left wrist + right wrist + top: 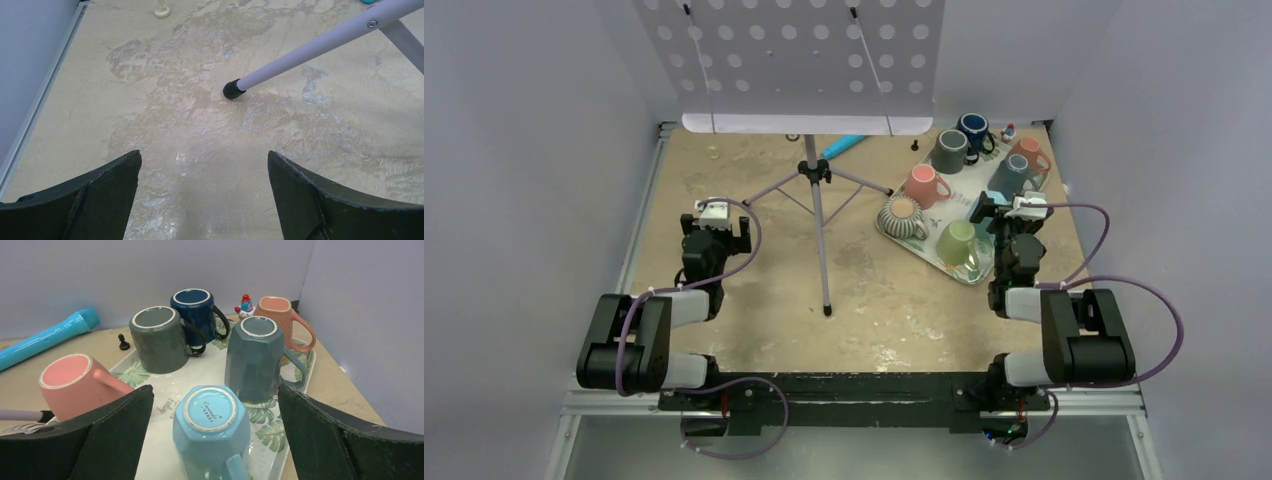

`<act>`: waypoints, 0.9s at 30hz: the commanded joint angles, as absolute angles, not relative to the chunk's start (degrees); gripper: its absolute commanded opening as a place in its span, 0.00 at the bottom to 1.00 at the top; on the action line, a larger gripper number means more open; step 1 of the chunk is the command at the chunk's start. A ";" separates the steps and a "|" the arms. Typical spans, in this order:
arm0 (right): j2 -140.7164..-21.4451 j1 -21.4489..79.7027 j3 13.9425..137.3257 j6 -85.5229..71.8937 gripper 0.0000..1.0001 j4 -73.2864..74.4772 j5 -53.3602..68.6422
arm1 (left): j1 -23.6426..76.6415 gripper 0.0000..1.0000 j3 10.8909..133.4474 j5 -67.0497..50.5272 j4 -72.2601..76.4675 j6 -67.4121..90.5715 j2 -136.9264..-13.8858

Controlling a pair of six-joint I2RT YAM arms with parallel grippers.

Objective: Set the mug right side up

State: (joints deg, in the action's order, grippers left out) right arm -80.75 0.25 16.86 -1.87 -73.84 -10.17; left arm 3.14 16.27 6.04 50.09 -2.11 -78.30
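**Light blue faceted ceramic mug [211, 422] sits base-up**

It stands on the leaf-printed white tray [150, 377], at 6 o'clock from a slate-blue mug [252, 360] (also inverted). Right fingers [112, 432] spread wide, apart from it; left fingers [95, 200] spread over the beige table [200, 100].

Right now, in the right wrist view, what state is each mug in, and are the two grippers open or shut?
Glossy light blue faceted mug: upside down, base up.
Blue-grey faceted mug: upside down.
Dark grey round mug: upside down.
Navy blue round mug: upside down.
Pink round mug: upside down.
Peach textured mug: looks upside down.
Left gripper: open, empty.
Right gripper: open, empty.
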 commanded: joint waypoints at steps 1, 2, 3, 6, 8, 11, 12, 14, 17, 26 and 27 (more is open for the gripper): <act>-75.33 0.16 18.76 -0.42 0.98 -71.07 -9.27 | 3.39 1.00 17.66 6.22 53.30 -0.82 -77.45; -72.68 0.17 18.98 -0.36 0.98 -68.08 -8.42 | 3.37 1.00 17.67 6.28 53.33 -0.82 -77.43; -70.09 0.19 19.42 -0.62 0.97 -64.35 -7.46 | 3.35 1.00 17.64 6.27 53.35 -0.87 -77.45; -62.72 0.20 26.89 -5.51 0.93 -40.48 -8.29 | 3.39 1.00 17.75 6.12 53.17 -0.80 -77.38; -60.55 0.33 34.85 -9.18 0.88 -22.75 -8.93 | 3.43 1.00 17.19 5.78 54.02 -1.16 -77.30; -57.04 1.35 38.55 -12.35 0.86 -7.65 -8.14 | 3.42 1.00 15.22 2.42 56.45 -2.55 -75.65; -55.57 1.95 39.03 -13.74 0.86 -3.72 -8.07 | 3.38 1.00 14.95 1.12 55.48 -2.96 -73.85; -53.10 3.76 39.68 -15.54 0.86 3.01 -7.90 | 3.21 1.00 16.35 -0.64 48.26 -3.23 -68.45; -50.93 6.43 39.99 -18.45 0.86 10.91 -9.71 | 2.83 1.00 22.32 -5.85 29.50 -7.91 -59.40; -54.74 6.86 36.01 -18.96 0.86 9.19 -0.38 | 2.56 1.00 34.60 -14.09 -4.91 -21.22 -51.61; -57.32 6.93 36.97 -18.59 0.86 10.04 -0.23 | 2.59 1.00 35.85 -14.08 -6.69 -21.31 -51.58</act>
